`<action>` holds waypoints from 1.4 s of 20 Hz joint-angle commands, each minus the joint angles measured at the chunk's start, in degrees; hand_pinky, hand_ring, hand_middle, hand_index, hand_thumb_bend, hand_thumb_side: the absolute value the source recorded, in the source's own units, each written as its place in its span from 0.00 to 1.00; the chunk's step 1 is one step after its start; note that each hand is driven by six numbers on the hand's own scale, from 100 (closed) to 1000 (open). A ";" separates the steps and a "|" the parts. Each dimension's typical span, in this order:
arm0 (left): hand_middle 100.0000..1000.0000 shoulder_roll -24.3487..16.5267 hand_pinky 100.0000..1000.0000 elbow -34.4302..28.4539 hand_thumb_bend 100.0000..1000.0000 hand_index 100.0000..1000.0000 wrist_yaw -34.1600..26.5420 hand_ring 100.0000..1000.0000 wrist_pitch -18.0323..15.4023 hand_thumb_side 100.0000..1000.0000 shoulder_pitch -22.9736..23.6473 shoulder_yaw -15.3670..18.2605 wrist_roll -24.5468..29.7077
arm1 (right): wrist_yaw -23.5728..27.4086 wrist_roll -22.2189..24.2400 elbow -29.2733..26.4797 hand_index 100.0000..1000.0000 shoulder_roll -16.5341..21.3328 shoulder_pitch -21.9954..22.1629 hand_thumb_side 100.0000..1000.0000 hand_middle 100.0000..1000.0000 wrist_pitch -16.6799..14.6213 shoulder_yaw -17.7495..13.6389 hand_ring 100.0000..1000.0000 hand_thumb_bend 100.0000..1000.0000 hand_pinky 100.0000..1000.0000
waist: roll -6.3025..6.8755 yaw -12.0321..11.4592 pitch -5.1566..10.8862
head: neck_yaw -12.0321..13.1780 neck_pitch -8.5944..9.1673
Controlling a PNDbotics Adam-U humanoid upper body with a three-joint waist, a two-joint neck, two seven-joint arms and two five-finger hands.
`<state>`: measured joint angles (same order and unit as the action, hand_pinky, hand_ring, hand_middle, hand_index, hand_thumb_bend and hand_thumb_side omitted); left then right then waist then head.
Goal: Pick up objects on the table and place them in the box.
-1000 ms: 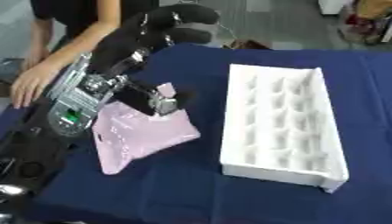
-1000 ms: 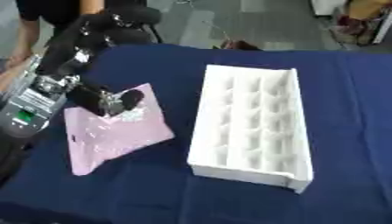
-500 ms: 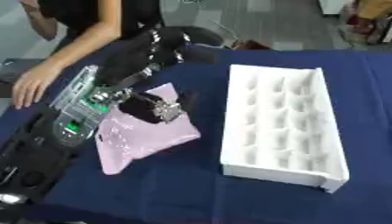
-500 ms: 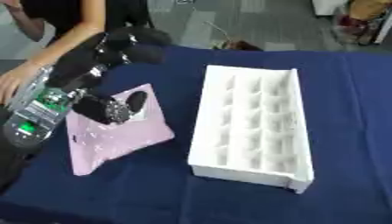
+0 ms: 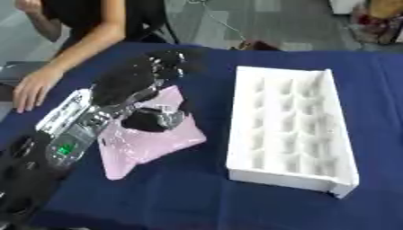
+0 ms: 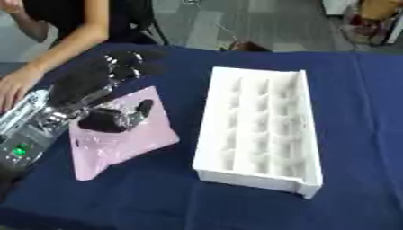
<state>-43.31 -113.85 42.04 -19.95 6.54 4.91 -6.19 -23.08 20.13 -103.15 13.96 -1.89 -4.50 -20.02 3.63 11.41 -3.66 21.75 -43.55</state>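
Note:
A flat pink pouch (image 5: 154,146) lies on the blue tablecloth, left of the white box (image 5: 277,178), which has several rows of moulded cells. My left hand (image 5: 130,83) comes in from the lower left and hovers over the pouch's far half. Its fingers stretch out towards the far side, and its dark thumb (image 5: 151,120) is down over the middle of the pouch. The fingers are not curled round the pouch. The hand hides the pouch's far left corner. My right hand shows in neither view.
A person sits at the far left, with a bare hand (image 5: 31,90) resting on the table's left edge, apart from the pouch. Bare blue cloth (image 5: 197,202) lies in front of the pouch and box. Floor and clutter lie beyond the far edge.
My left hand has drawn back from the far side and come down over the pouch. The pouch and the box have not moved.

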 commanded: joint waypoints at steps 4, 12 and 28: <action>0.91 -4.54 0.77 -0.27 0.00 0.93 -2.47 0.89 12.19 0.59 6.33 6.40 -2.64 | -0.42 -0.36 -1.15 0.91 1.78 -0.59 0.78 0.74 0.19 -0.70 0.61 0.00 0.53 | 0.25 -0.50 0.42 | 0.00 0.67; 0.92 -5.58 0.79 6.24 0.00 0.95 -5.36 0.89 17.25 0.61 11.29 7.72 -1.35 | -0.63 -0.45 -1.22 0.91 2.10 -0.45 0.78 0.74 0.34 -0.87 0.61 0.00 0.53 | 0.63 -0.64 0.69 | 3.47 -0.32; 0.91 -11.13 0.80 27.31 0.00 0.96 -8.66 0.90 12.07 0.69 10.22 4.65 -9.36 | -0.72 -0.22 -1.16 0.91 2.73 -0.25 0.77 0.74 0.24 -0.71 0.62 0.00 0.53 | 0.82 -0.83 1.21 | 2.74 -0.31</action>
<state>-51.60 -85.55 33.32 -7.43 17.14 9.00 -15.30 -23.68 19.91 -103.43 15.46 -1.83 -4.27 -20.52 4.53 10.67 -2.96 24.79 -44.14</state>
